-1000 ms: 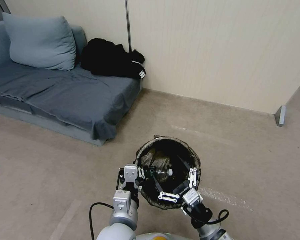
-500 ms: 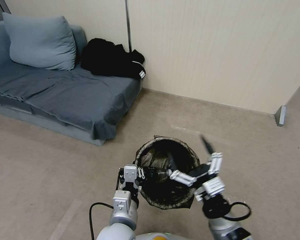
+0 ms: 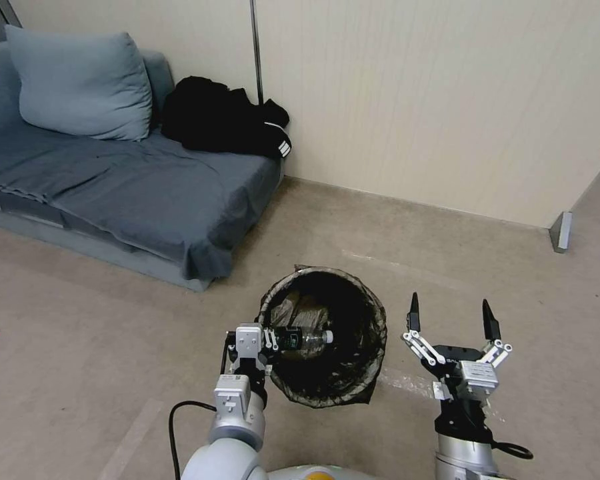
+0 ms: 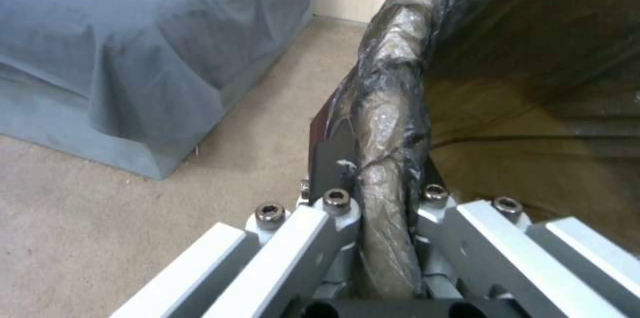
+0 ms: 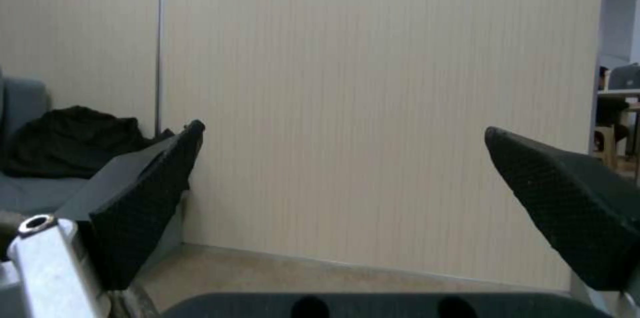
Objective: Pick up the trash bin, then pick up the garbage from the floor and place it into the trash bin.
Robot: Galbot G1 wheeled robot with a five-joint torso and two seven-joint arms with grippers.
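This looks like a lounge corner inside an office or lab building. In the upper left of the head view a grey-blue sofa [image 3: 120, 180] carries a large cushion [image 3: 80, 83] and a heap of black clothing [image 3: 223, 123]. Beige carpet [image 3: 80, 347] covers the ground, bounded by a plain cream panel wall [image 3: 433, 100]. Past the wall's edge at the far right of the right wrist view stands a desk [image 5: 617, 93].
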